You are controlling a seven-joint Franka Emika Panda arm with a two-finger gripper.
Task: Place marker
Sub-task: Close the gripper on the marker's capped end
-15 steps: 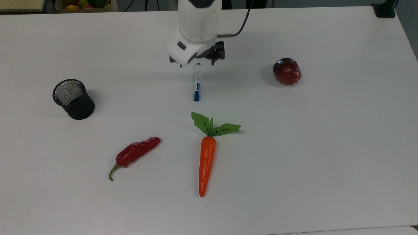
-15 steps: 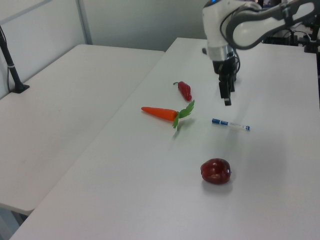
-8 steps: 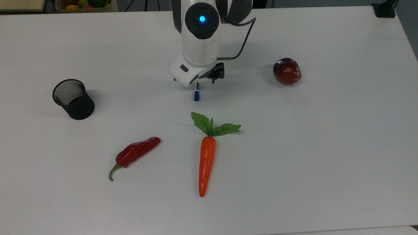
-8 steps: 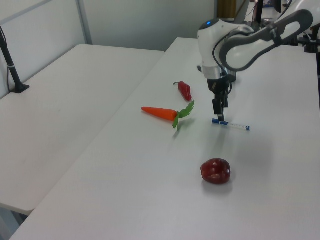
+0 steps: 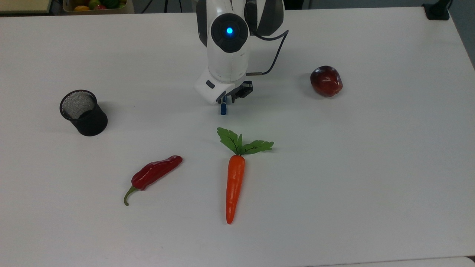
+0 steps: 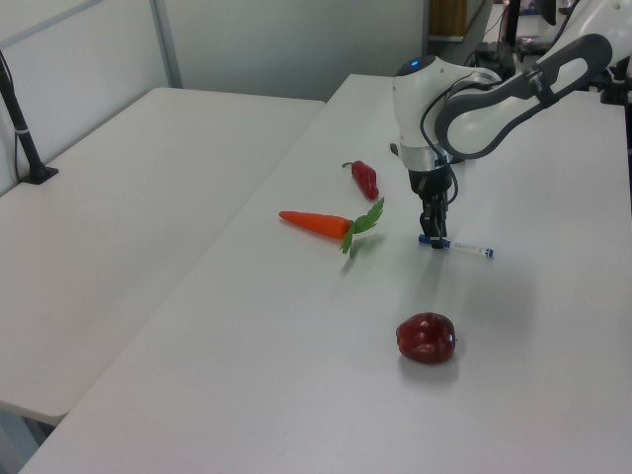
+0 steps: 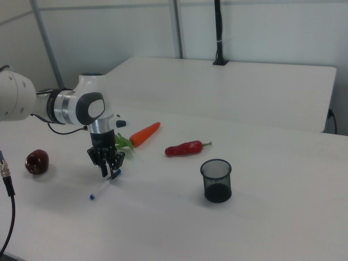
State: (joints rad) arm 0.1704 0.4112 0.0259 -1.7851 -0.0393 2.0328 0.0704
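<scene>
Scene: a white table [image 5: 371,167] with a white robot arm reaching down near its middle in the top view.
Marker: a slim white marker [image 6: 462,246] with a blue cap lies flat on the table, between the arm and the carrot; in the top view just its blue cap end [image 5: 223,108] sticks out from under the arm.
Gripper: the gripper [image 7: 110,169] is low over the cap end of the marker, fingertips at or just above the table.
Jaws: the two fingers appear spread to either side of the marker, not yet squeezed on it; whether they touch it cannot be told.
Done: by my reading, the approach and descent are finished, and the marker is not lifted.
Left to do: closing on the marker, raising it and setting it down somewhere. The task names no target; the pen cup is my guess.
Pen cup: a black mesh pen cup [image 5: 83,112] stands upright and open, well apart from the marker, toward the top view's left.
Other things: an orange carrot [image 5: 234,184] with green leaves, a red chilli pepper [image 5: 155,173] and a dark red apple [image 5: 326,81] lie apart on the table, none touching the marker.
Writing: the marker barrel carries blue print, too small to read; no brand is legible anywhere.
Light: a blue light [image 5: 229,30] glows on the arm's wrist.
</scene>
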